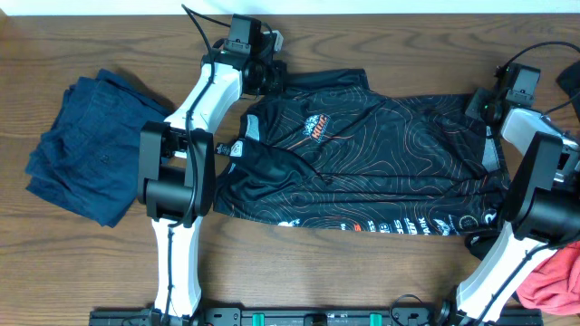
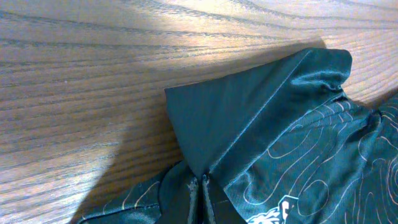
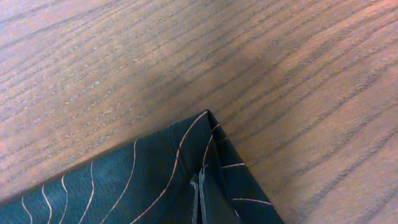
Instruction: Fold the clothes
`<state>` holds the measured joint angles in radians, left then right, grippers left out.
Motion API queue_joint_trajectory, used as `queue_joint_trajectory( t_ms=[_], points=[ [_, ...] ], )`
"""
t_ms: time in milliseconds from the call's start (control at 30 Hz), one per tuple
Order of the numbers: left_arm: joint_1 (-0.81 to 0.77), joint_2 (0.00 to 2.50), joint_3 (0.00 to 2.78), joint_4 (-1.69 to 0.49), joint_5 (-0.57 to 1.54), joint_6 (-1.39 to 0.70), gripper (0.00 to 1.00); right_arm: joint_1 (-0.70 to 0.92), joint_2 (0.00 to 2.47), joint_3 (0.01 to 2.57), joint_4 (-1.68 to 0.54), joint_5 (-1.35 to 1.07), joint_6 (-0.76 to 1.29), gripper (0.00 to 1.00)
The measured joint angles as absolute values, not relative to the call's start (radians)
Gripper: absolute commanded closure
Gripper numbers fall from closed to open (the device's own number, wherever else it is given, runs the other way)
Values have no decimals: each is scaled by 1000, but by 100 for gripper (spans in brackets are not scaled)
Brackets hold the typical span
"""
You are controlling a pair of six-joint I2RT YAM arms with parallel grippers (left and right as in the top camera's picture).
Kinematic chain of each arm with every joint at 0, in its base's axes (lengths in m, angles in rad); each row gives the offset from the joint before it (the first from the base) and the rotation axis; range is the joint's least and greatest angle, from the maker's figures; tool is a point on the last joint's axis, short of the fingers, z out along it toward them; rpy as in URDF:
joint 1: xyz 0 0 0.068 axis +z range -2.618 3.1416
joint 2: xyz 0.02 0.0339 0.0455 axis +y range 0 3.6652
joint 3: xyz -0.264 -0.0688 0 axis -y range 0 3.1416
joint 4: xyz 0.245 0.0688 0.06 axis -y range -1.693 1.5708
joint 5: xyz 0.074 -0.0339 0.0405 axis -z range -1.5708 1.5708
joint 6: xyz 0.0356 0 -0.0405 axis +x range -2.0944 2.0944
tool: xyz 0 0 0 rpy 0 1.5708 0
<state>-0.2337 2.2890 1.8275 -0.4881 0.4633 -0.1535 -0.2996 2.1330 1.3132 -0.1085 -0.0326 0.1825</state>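
The clothes here are chiefly a black jersey (image 1: 362, 172) with orange contour lines, spread flat across the middle of the table. My left gripper (image 1: 269, 74) is at its far left part, shut on a raised fold of plain black sleeve fabric (image 2: 236, 118); in the left wrist view its jaws (image 2: 200, 185) meet with cloth pinched between them. My right gripper (image 1: 482, 107) is at the jersey's far right corner. In the right wrist view its jaws (image 3: 199, 185) are shut on that corner (image 3: 205, 134), which has thin orange lines.
A crumpled navy garment (image 1: 86, 149) lies at the left of the wooden table (image 1: 408, 45). A coral-red garment (image 1: 557, 276) sits at the front right corner beside the right arm's base. Cables run along my arms.
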Motion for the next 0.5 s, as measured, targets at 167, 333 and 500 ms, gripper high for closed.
queue_joint_trajectory(
  t_ms=[167,333,500],
  points=[
    [-234,2289,1827,-491,463,-154,94,-300,2133,1321,-129,-25,183,99],
    [-234,2289,1827,-498,463,-154,94,-312,2131,1323,-131,-25,183,99],
    [-234,2289,1827,-498,463,-154,94,-325,2131,1323,-123,-21,183,99]
  ],
)
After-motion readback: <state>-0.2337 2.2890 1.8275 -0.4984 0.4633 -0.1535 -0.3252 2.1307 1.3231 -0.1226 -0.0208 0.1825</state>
